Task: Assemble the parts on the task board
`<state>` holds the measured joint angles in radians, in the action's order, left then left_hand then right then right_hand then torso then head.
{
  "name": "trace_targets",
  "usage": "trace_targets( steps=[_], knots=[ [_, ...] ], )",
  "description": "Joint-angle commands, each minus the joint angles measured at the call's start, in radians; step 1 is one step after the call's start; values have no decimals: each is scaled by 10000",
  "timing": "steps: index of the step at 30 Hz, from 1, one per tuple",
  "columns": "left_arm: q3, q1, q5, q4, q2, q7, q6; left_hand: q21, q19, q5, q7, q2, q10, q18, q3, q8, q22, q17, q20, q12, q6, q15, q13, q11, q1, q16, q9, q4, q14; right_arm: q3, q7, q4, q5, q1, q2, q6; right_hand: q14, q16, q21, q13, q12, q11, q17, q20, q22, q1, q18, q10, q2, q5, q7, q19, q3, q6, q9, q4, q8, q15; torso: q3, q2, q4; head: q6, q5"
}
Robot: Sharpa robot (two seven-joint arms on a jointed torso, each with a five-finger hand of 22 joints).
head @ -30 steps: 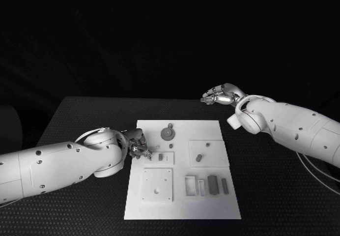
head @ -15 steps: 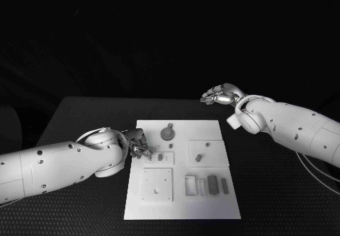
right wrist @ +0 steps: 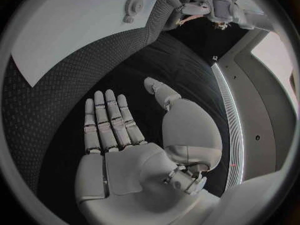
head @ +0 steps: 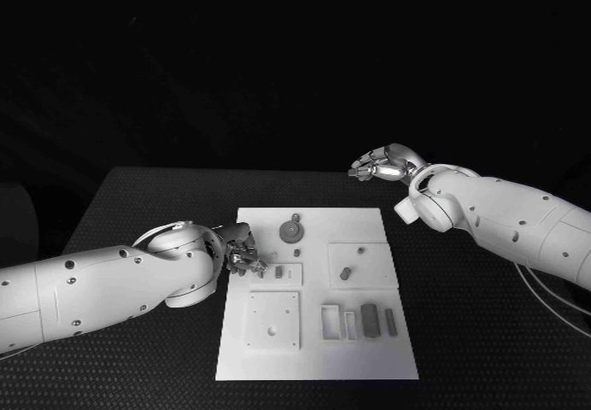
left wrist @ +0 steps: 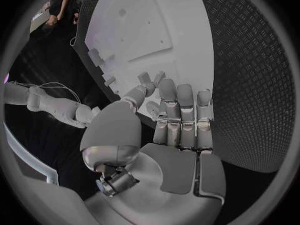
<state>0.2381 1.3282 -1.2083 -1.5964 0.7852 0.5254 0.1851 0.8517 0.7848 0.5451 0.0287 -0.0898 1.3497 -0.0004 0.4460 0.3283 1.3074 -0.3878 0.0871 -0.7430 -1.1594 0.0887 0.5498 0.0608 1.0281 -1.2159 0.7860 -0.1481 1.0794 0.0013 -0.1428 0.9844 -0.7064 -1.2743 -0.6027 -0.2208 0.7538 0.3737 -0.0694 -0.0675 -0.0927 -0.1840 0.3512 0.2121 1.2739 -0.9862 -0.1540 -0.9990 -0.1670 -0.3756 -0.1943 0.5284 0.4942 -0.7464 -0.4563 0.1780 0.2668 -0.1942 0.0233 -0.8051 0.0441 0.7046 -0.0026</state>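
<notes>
The white task board (head: 318, 295) lies in the middle of the table. On it are a grey gear (head: 292, 231), a small peg (head: 346, 274), a small part (head: 281, 272) in a raised plate, and upright blocks (head: 371, 320) near the front. My left hand (head: 242, 254) sits at the board's left edge, its fingertips close to the small part. In the left wrist view the left hand (left wrist: 169, 120) has curled fingers with the thumb drawn in against them; whether it pinches anything is unclear. My right hand (head: 384, 164) hovers beyond the board's far right corner, fingers side by side, palm (right wrist: 125, 160) bare.
A square plate (head: 273, 320) and an open frame (head: 331, 323) stand on the board's near half. The black table (head: 148, 205) stretches round the board (right wrist: 69, 30) on all sides. The right arm (left wrist: 44, 102) appears across the board (left wrist: 144, 25) in the left wrist view.
</notes>
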Motion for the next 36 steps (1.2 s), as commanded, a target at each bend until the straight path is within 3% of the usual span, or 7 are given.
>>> trace_targets(
  steps=[1,20,36],
  knots=[
    [6,-18,-30,-22,5,-61,-62,28,70,19,-23,21,106,5,1410,-66,150,10,948,43,-66,9,-11,204,120,32,-14,-1373,74,2,-98,8,-5,2,-8,100,-9,-62,48,-17,52,5,-11,-32,9,31,159,-60,78,-39,-170,-30,-29,87,17,-14,42,-54,0,-1,-4,-7,4],
    [6,-33,226,-43,16,-56,-23,23,74,22,-23,23,113,4,1413,-75,149,13,950,50,-71,8,-15,205,124,38,-8,-1376,81,2,-102,16,-5,2,0,108,-9,-62,48,-17,57,5,-11,-32,12,30,161,-63,78,-38,-171,-31,-28,88,21,-12,47,-54,-8,2,-7,0,-1],
    [7,-47,155,32,9,-158,418,18,83,24,-25,23,120,5,1414,-84,148,17,951,59,-76,10,-19,207,127,42,-1,-1376,91,2,-103,12,-5,2,10,100,-9,-63,48,-17,63,4,-11,-32,14,34,164,-65,81,-37,-172,-32,-29,90,26,-14,51,-55,-4,0,-7,-24,5]
  ],
)
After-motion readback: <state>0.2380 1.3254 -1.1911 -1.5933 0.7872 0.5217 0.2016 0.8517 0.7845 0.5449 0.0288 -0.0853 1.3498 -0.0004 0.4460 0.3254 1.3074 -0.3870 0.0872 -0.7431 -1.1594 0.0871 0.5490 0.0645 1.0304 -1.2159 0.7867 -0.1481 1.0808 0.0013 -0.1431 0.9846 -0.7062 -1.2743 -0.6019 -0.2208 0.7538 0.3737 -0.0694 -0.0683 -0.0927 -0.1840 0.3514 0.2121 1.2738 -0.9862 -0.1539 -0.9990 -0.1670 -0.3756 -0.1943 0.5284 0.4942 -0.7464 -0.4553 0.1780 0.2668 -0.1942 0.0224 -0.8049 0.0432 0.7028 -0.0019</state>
